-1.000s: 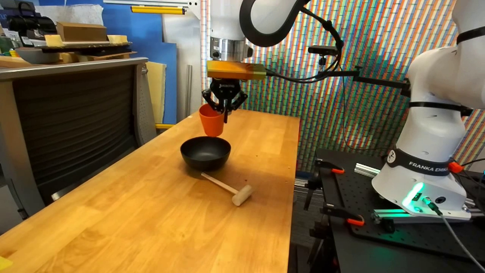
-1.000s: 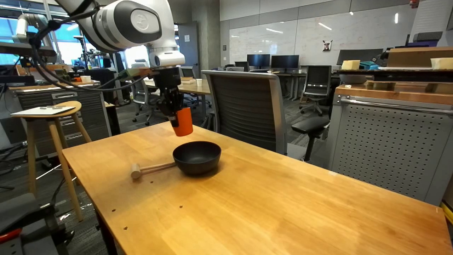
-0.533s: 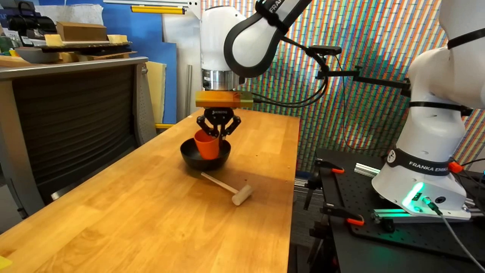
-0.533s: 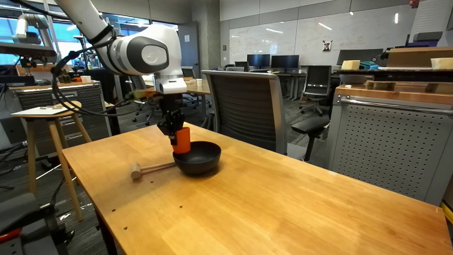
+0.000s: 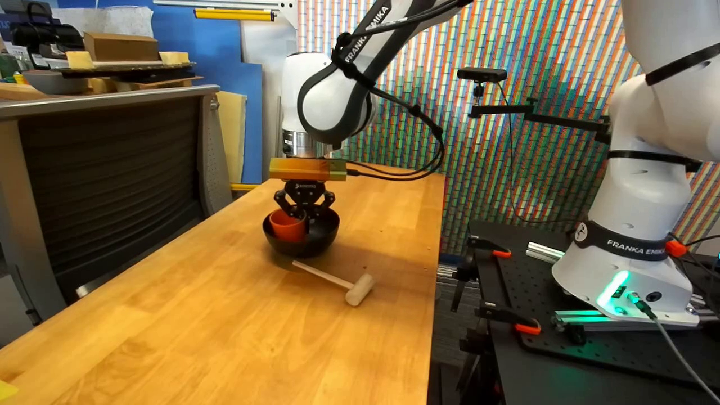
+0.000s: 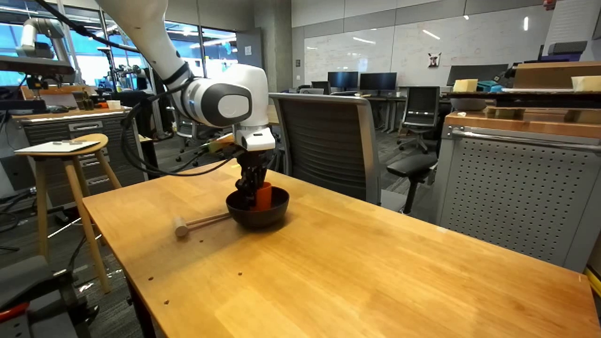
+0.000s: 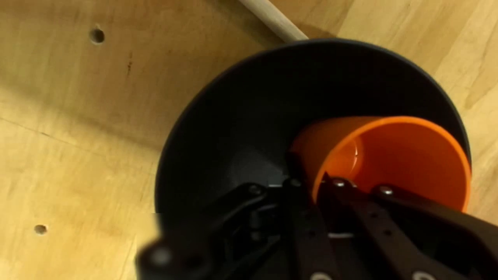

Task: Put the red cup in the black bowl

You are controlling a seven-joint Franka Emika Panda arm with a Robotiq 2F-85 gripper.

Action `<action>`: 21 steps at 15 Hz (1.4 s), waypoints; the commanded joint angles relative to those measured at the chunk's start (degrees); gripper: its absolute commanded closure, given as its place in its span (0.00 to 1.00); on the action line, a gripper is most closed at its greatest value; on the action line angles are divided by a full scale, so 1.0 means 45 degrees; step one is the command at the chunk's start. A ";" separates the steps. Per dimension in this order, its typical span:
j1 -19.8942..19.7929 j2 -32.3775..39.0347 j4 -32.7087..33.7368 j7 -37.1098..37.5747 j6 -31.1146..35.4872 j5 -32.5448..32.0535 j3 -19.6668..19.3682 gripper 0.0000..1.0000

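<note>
The arm (image 5: 329,104) reaches out over the tabletop (image 6: 375,267), its wrist turned so that the gripper (image 5: 304,220) points down into the black bowl (image 7: 225,128); in both exterior views part of the arm runs off the top edge. The fingers (image 7: 307,221) pinch the wall of the red cup (image 7: 389,159), one inside it and one outside (the wrist view shows the rim passing between them).

Plenty is covered. In the wrist view the gripper, dark and partly blurred, lies over part of the cup and bowl and is itself cut off by the bottom edge. In both exterior views the fingers are black against black and hard to pick out, and the cup's base is hidden behind the bowl's near wall; I cannot tell whether it rests on the bowl's floor.

The bowl stands upright on the tabletop. The cup is inside it, mouth up, off-centre toward the side of the office chair (image 6: 324,145), its rim rising above the bowl's. A wooden mallet (image 5: 360,289) lies just beside the bowl, handle end toward it; the wrist view shows only a piece of that handle, and whether it touches the bowl is unclear.
</note>
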 commanded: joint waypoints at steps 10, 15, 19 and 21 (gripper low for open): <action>0.0879 -0.0333 0.0153 -0.3061 0.0060 0.0723 0.0309 0.04; 0.1513 -0.2129 -0.1052 -0.2882 0.0107 -0.0190 0.0020 0.00; 0.1549 -0.3917 -0.2283 -0.3017 -0.0079 -0.1005 0.0111 0.00; 0.1653 -0.5191 -0.2981 -0.3402 -0.0946 -0.2203 0.0246 0.00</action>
